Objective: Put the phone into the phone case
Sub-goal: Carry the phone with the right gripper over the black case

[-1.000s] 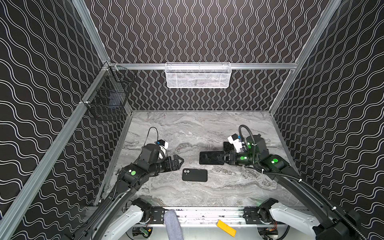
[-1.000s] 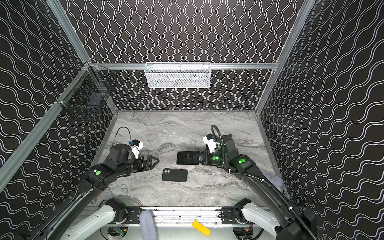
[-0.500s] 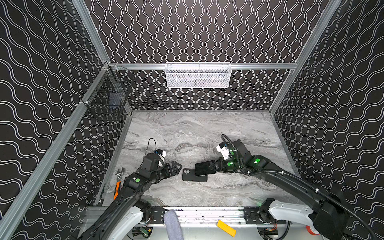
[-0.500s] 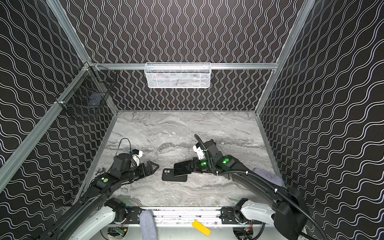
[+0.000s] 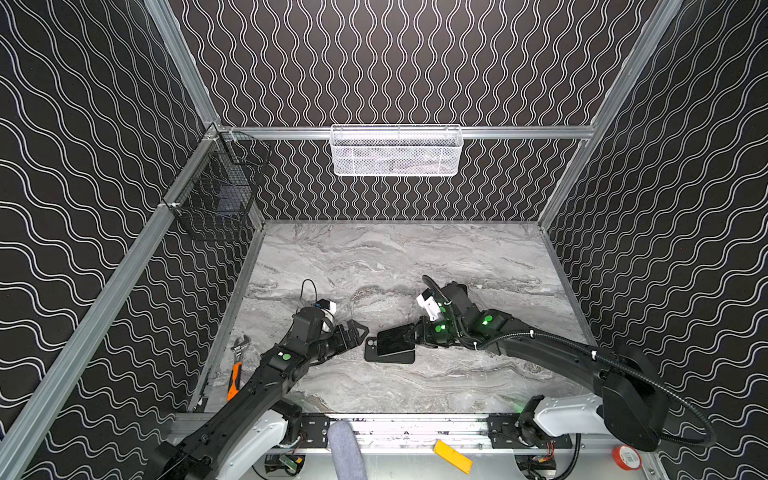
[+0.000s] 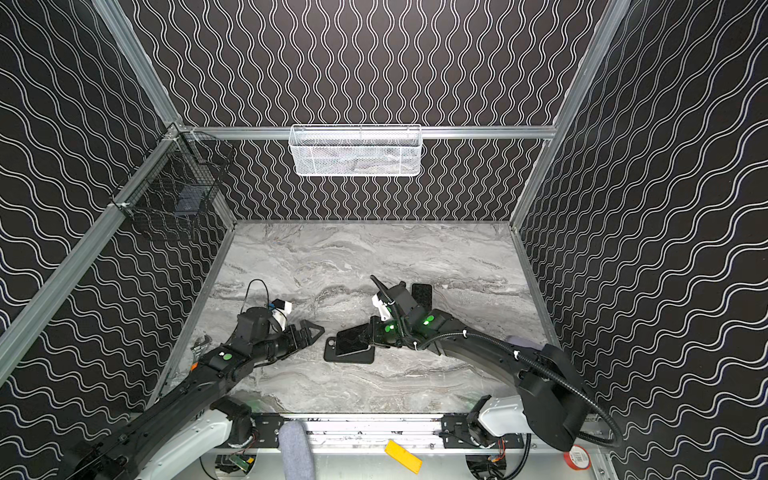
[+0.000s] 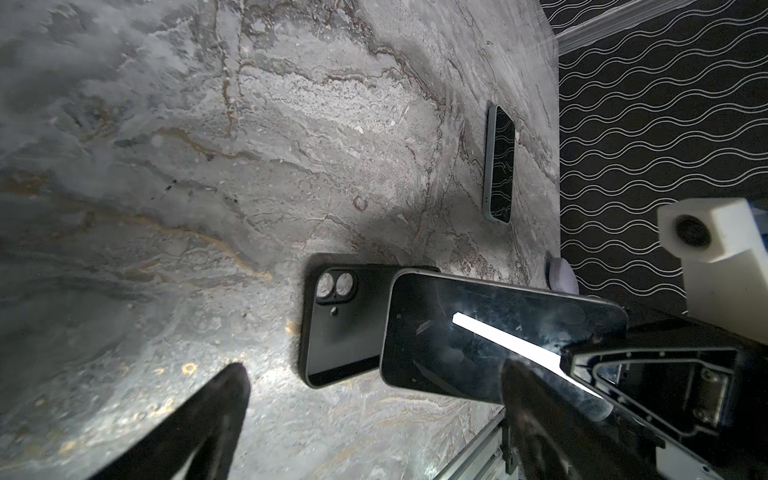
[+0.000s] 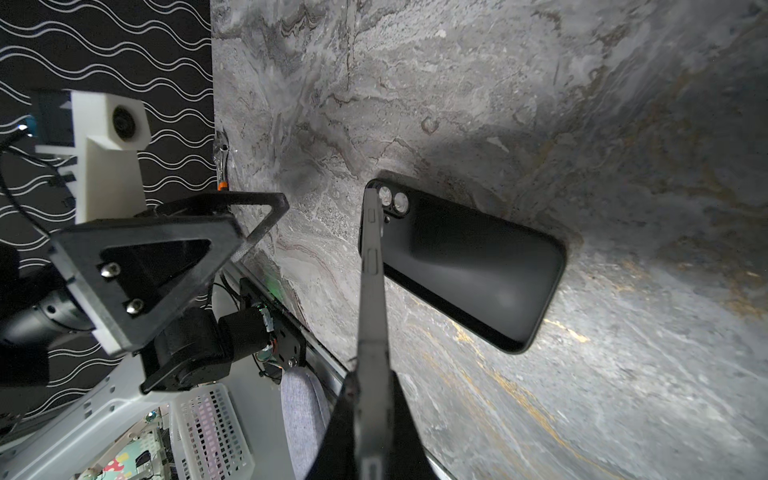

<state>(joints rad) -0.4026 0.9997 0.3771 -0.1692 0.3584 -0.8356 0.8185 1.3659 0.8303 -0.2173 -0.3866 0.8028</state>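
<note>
grey marbled tabletop [image 5: 374, 266] inside a booth of black walls with white wavy lines, seen from above, with two black robot arms reaching in from the near edge. starting at the left, we see an orange-handled wrench [image 5: 236, 365] lying by the table's left rim; it is not part of the job. next comes the left gripper [image 5: 358, 337], low over the table, its fingers spread wide apart and holding nothing. it points toward the phone case and sits just beside its camera end, not touching it as far as we can tell. the phone case [image 5: 392, 359] is black and lies flat near the middle of the table, seemingly open side up, with the camera cutout at its left end. over it hangs the phone [image 5: 395, 341], screen up and tilted, its left end seeming lower and close to the case. in the right wrist view the phone [image 8: 372, 291] shows edge-on above the case [image 8: 465, 266]; we cannot tell whether its far end already touches the case. to the right, the right gripper [image 5: 417, 337] has its fingers clamped on the phone's right short end. behind that arm, a second dark phone [image 6: 422, 295] lies flat on the table, apart from everything. we judge the task roughly halfway: the phone is lifted and brought over the case, but it is not yet lined up, seated or pressed in.
</note>
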